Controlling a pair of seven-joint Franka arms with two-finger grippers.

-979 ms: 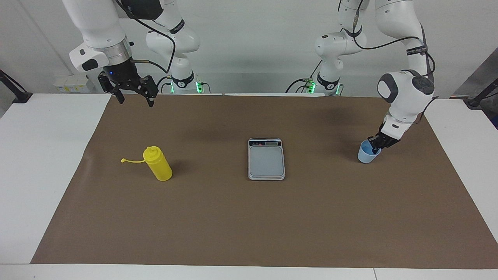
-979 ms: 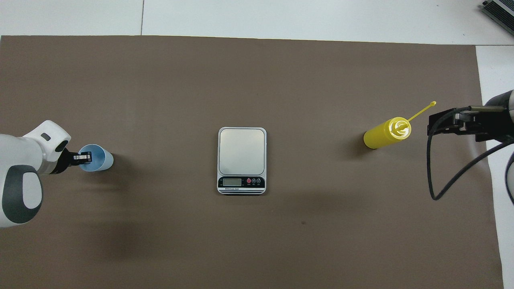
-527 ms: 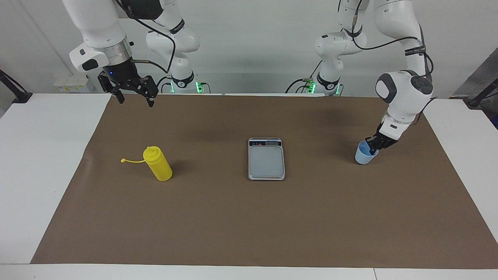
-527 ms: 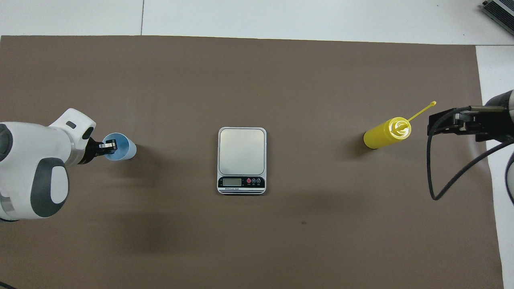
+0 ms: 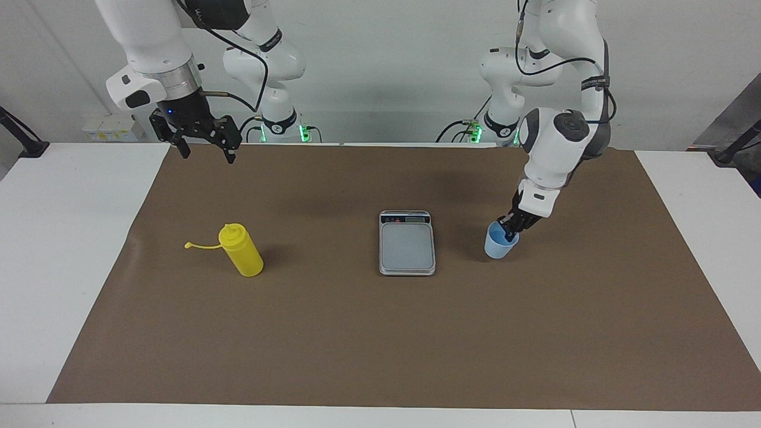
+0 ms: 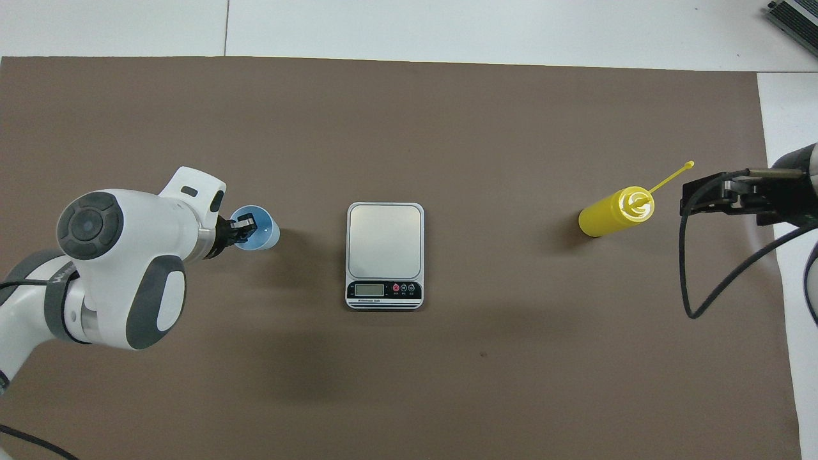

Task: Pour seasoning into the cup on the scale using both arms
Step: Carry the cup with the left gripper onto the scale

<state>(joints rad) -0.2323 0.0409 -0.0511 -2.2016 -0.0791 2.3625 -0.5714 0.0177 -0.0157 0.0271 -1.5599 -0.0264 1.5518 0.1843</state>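
Overhead view shows the left gripper (image 6: pixel 241 230) clamped on the rim wall of the light blue cup (image 6: pixel 262 235), one finger inside it, the cup lying toward the left arm's end of the table, beside the scale (image 6: pixel 385 254) but not yet on it. From the facing view the cup (image 5: pixel 498 245) looks lifted just off the brown mat (image 5: pixel 380 333), though contact with the surface is hard to judge. Thin, light plastic, it should carry easily, but a rim pinch may let it swing or flex; a gentle set-down on the weighing plate seems wise. Toward the right arm's end stands the yellow seasoning bottle (image 5: pixel 241 250), its cap strap hanging open; soft-walled and smooth, it is best taken round the middle of the body. High near that end's edge waits the right gripper (image 5: pixel 203 153), fingers spread and empty. The cup looks empty.
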